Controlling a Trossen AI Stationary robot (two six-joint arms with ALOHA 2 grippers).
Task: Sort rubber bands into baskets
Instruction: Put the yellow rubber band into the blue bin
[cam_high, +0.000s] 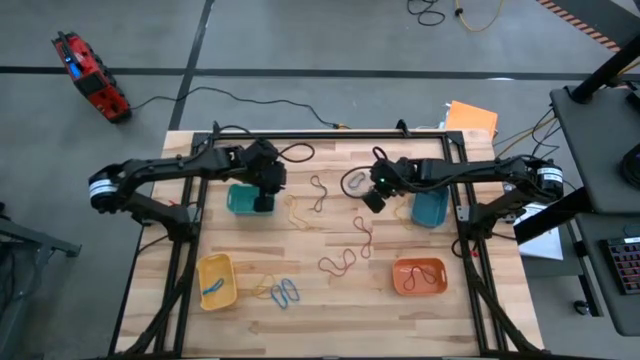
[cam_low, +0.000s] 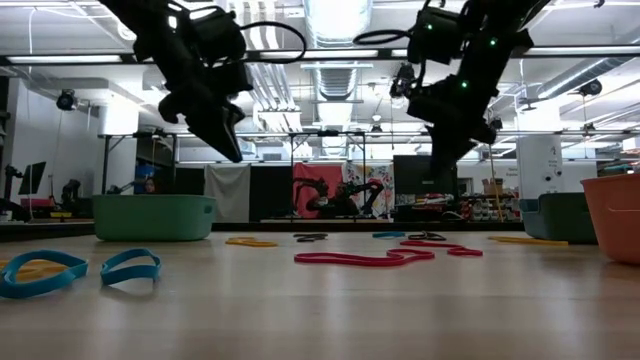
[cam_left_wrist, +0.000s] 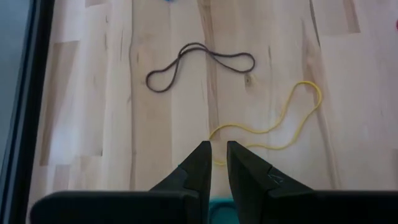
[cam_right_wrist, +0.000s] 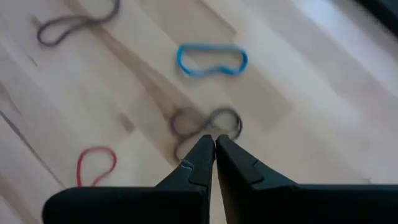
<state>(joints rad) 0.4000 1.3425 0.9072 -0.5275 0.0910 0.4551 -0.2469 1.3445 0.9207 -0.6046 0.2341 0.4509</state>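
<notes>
Rubber bands lie scattered on the wooden table: a yellow one, a brown one, a grey one, red ones and blue ones. My left gripper hangs in the air over the teal basket's right end. Its fingers are drawn almost together, with nothing between them. My right gripper is shut and empty. It hovers left of the blue basket, above a grey band. A blue band lies in the yellow basket, a red one in the orange basket.
A black frame borders the table's left, far and right sides. An orange sheet lies off the far right corner. In the low view both grippers hang well above the tabletop, with a red band on the wood between them.
</notes>
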